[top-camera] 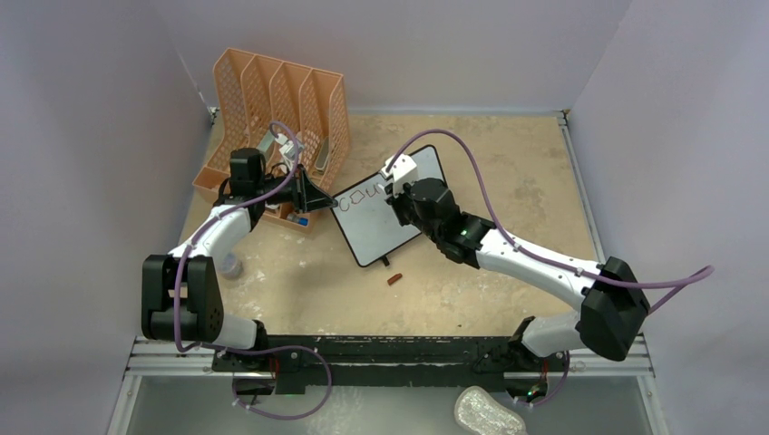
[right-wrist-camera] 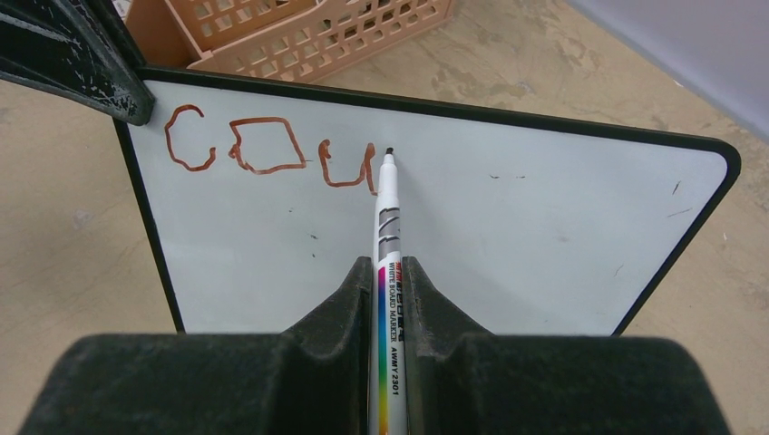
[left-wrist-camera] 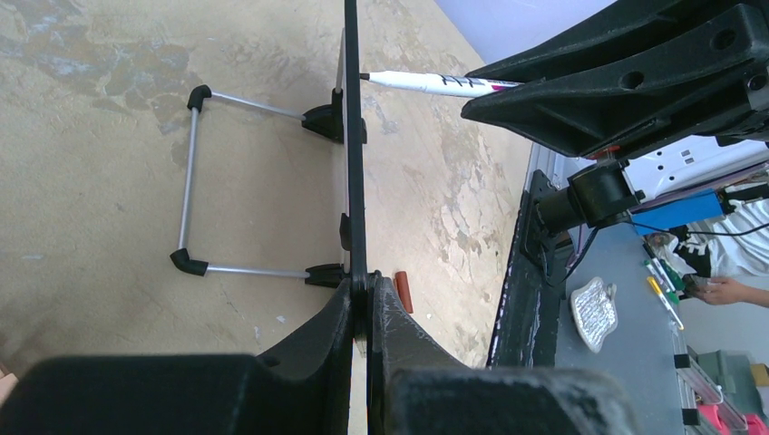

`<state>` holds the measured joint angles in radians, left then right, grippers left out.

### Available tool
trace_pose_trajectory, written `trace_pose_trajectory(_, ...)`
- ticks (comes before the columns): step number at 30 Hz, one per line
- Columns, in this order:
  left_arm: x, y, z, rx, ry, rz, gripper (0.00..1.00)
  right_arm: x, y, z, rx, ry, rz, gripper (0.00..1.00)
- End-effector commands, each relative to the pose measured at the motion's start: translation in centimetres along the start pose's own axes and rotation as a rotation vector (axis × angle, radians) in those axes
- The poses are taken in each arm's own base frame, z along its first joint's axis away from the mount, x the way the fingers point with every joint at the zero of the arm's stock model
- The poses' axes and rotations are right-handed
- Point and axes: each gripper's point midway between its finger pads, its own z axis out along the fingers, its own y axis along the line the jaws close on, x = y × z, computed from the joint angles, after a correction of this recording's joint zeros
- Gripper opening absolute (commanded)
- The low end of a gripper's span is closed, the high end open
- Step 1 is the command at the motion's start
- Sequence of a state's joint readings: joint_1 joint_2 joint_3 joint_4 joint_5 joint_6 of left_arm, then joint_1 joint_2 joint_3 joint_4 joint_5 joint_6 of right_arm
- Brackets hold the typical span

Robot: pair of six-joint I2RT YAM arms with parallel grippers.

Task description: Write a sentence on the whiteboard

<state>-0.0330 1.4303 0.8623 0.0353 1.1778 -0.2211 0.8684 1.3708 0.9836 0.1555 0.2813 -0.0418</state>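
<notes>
The whiteboard [top-camera: 385,217] stands tilted mid-table on its wire feet; it fills the right wrist view [right-wrist-camera: 508,227] and shows edge-on in the left wrist view [left-wrist-camera: 352,136]. The sentence [right-wrist-camera: 272,154] is only brown letters "cou" at the board's top left, also faint from above [top-camera: 358,197]. My left gripper [left-wrist-camera: 367,299] is shut on the board's black frame at its corner [top-camera: 328,203]. My right gripper [right-wrist-camera: 390,272] is shut on a white whiteboard marker [right-wrist-camera: 388,236], its tip touching the board just right of the "u". The marker also shows in the left wrist view [left-wrist-camera: 435,83].
An orange perforated file organizer [top-camera: 272,118] stands at the back left, close behind my left arm. A small brown marker cap [top-camera: 394,280] lies on the table just in front of the board, seen too in the left wrist view [left-wrist-camera: 404,292]. Walls enclose the table.
</notes>
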Motion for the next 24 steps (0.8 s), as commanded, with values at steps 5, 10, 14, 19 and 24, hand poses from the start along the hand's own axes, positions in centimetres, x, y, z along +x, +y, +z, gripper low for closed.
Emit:
trace_pose_trajectory(5, 0.4, 0.2, 0.3, 0.009, 0.021, 0.007, 0.0, -2.4, -0.4, -0.1, 0.017, -0.059, 0.015, 0.0)
trace_pose_trajectory(10, 0.4, 0.2, 0.4, 0.009, 0.021, 0.008, 0.0, -1.2, -0.6, -0.6, 0.025, -0.031, 0.021, 0.0)
trace_pose_trajectory(14, 0.3, 0.2, 0.4, 0.008, 0.021, 0.009, 0.0, -0.4, -0.7, -1.0, 0.026, -0.013, 0.026, 0.0)
trace_pose_trajectory(19, 0.4, 0.2, 0.4, 0.008, 0.021, 0.009, 0.0, 0.3, -0.5, -1.2, 0.015, 0.007, 0.033, 0.0)
trace_pose_trajectory(24, 0.4, 0.2, 0.4, 0.01, 0.022, 0.009, 0.0, 0.6, -0.3, -1.3, 0.005, 0.016, 0.031, 0.0)
